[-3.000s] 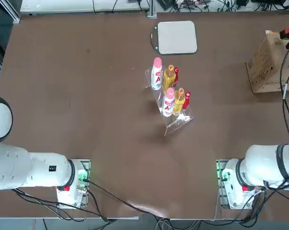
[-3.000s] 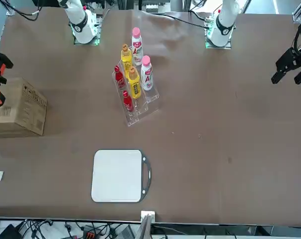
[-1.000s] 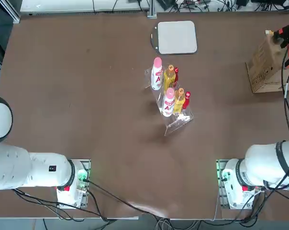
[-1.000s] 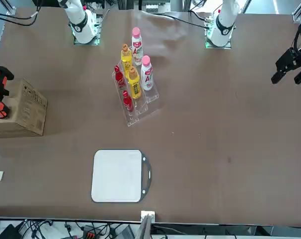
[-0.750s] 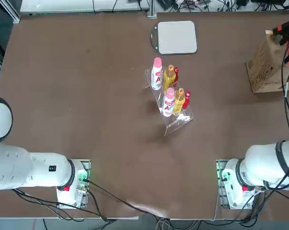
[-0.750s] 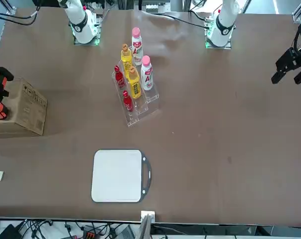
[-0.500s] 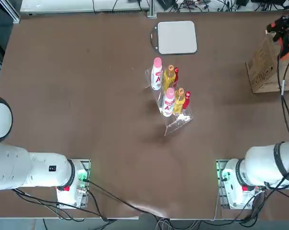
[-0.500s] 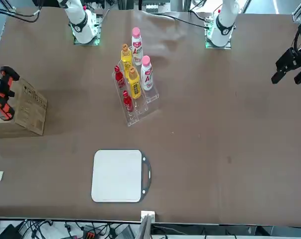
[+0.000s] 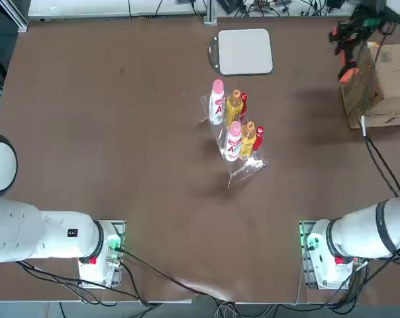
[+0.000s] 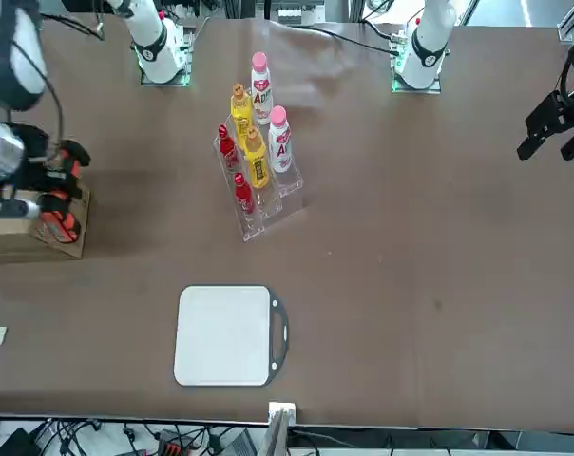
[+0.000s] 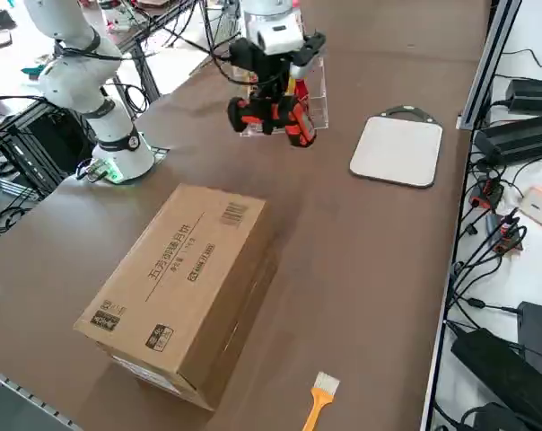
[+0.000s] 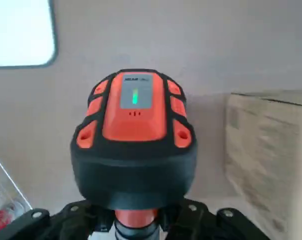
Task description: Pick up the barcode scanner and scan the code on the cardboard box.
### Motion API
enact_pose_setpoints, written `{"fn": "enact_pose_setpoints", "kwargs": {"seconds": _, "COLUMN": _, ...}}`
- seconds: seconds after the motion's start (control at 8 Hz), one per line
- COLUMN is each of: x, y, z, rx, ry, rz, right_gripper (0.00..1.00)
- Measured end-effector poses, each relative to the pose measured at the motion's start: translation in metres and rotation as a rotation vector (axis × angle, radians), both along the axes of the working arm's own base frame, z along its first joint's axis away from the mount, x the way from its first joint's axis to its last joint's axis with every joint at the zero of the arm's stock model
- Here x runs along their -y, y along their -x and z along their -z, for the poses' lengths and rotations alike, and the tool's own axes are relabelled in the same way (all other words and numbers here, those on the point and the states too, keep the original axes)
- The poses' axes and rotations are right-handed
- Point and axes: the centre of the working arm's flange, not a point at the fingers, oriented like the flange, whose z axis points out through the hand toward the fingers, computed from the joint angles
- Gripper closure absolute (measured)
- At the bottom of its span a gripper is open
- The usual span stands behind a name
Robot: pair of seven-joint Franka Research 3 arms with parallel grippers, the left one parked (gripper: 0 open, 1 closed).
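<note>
The right tool pinches the barcode scanner by its handle, the two fingers closed on the orange neck just below the black head, so the head rides clear of them. A small green strip glows on the head's orange panel. Gripping just below the head probably leaves the scanning face unobstructed and lets the wrist aim it.

In the side view the scanner hangs in the air above the counter, between the cardboard box and the clear rack of bottles, touching neither. The top view puts it just off the box's inner end, at the counter's far right; the front view shows the same, with the scanner at the box's corner. Standing off a little probably gives the beam room to cover a code.

The box lies on its long side, its broad upper face showing printed text, a barcode near the far end and small dark printed marks near the close end. That face looks upward, so a scan would seem to call for tilting the head down over it; which code is meant cannot be told.

Farther off, the grey pad lies flat near the counter's far edge, well apart, and a small orange brush lies beside the box.
</note>
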Motion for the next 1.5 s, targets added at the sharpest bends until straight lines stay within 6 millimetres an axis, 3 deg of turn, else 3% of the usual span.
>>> {"fn": "enact_pose_setpoints", "kwargs": {"seconds": 0.12, "x": -0.027, "y": 0.003, "z": 0.031, "rx": 0.027, "ry": 0.002, "rz": -0.003, "right_gripper": 0.57}}
{"fn": "enact_pose_setpoints", "kwargs": {"seconds": 0.25, "x": -0.039, "y": 0.009, "z": 0.067, "rx": 0.027, "ry": 0.004, "rz": -0.011, "right_gripper": 0.57}}
{"fn": "enact_pose_setpoints", "kwargs": {"seconds": 0.38, "x": -0.040, "y": 0.016, "z": 0.103, "rx": 0.012, "ry": 0.008, "rz": -0.011, "right_gripper": 0.57}}
{"fn": "enact_pose_setpoints", "kwargs": {"seconds": 0.62, "x": -0.033, "y": 0.025, "z": 0.151, "rx": -0.009, "ry": 0.016, "rz": -0.003, "right_gripper": 0.57}}
{"fn": "enact_pose_setpoints", "kwargs": {"seconds": 1.12, "x": -0.044, "y": 0.032, "z": 0.223, "rx": -0.088, "ry": 0.035, "rz": -0.027, "right_gripper": 0.57}}
{"fn": "enact_pose_setpoints", "kwargs": {"seconds": 1.25, "x": -0.049, "y": 0.034, "z": 0.235, "rx": -0.096, "ry": 0.039, "rz": -0.035, "right_gripper": 0.57}}
{"fn": "enact_pose_setpoints", "kwargs": {"seconds": 1.5, "x": -0.051, "y": 0.034, "z": 0.241, "rx": -0.096, "ry": 0.040, "rz": -0.038, "right_gripper": 0.57}}
